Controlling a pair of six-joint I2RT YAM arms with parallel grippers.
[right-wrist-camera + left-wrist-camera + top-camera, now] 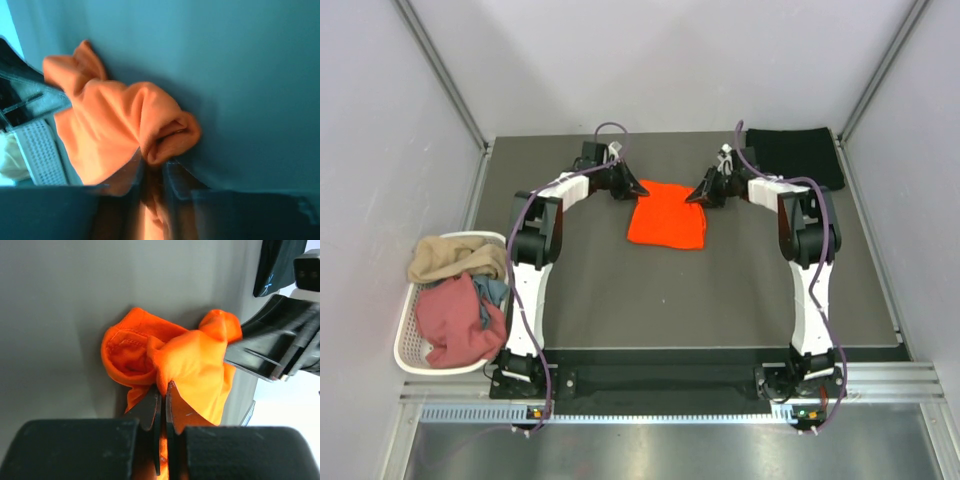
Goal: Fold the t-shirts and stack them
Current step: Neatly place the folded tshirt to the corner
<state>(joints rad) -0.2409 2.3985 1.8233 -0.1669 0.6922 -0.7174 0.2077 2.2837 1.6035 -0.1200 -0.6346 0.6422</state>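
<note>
Orange t-shirt (667,222) lies mid-table toward the far side, a rough compact rectangle with both far corners taken up. Left gripper (638,188) has the far-left corner; the left wrist view shows its fingers pressed nearly flat together with a bunch of orange cloth pinched between them. Right gripper (698,194) has the far-right corner; the right wrist view shows its jaws closed on a rolled wad of the same cloth. The grippers sit near each other, and the cloth between them is slack and bunched. Black t-shirt (797,153) lies folded flat at the far right corner of the table (670,300), well apart from the orange one. Tan t-shirt (450,258) and dusty pink t-shirt (460,322) are heaped unfolded in the white basket (408,340) beside the table's left edge. Judgement: the orange shirt is already folded, with the far edge gripped to be adjusted and moved toward the black shirt. One shirt looks done and at least two wait. The next move calls for the left gripper to let go and the right gripper to take the folded shirt toward the black one. Risk: the bunched corners may drop as lumps.
</note>
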